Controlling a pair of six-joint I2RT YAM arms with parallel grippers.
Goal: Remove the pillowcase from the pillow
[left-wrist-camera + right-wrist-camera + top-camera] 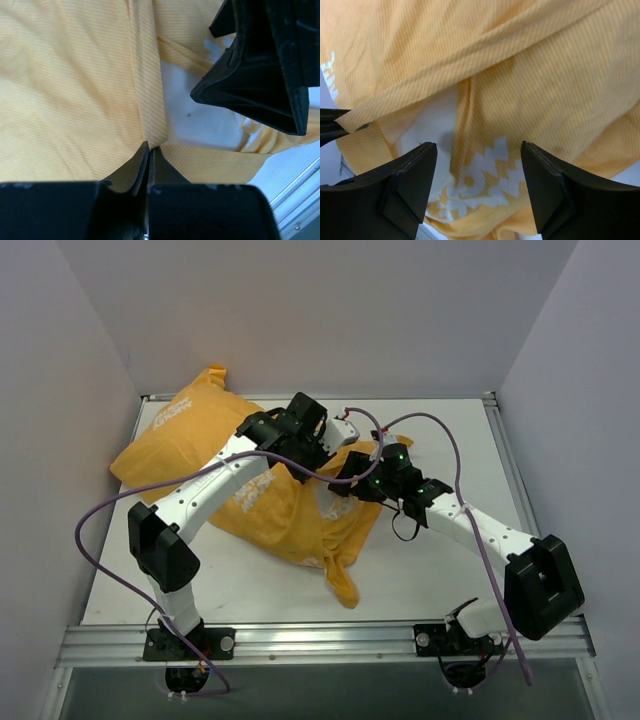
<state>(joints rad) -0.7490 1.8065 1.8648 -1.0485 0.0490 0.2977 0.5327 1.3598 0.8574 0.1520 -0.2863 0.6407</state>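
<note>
Orange-yellow cloth covers the left and middle of the white table (440, 570). The pillowcase (190, 445) lies plump from the far-left corner towards the centre, white lettering up, with a limp twisted tail trailing towards the near edge. A purple cable (80, 535) loops out beside the left arm (205, 490), which leans from its base over the cover to the middle of the table.

There the left gripper (149, 150) has its fingers pressed together on the pillowcase's hem, a stitched fold of striped fabric running straight down into the pinch (no gap shows between the tips). Just right of that fold the cover's mouth gapes. The pillow (200, 120) shows through it as a plain white patch bordered by hem on its left and lower sides, and the rest of it is hidden inside the cover.

Right of the opening is the right gripper (477, 150), its two black fingers (415, 175) standing well apart over the fabric, above a patch of white printed letters. Whether their tips touch the cloth I cannot tell. In the left wrist view one of those fingers hangs close above the white patch. The right arm (480, 525) stretches back to its base at the near-right corner, with a second purple cable (458, 468) arching over it.
</note>
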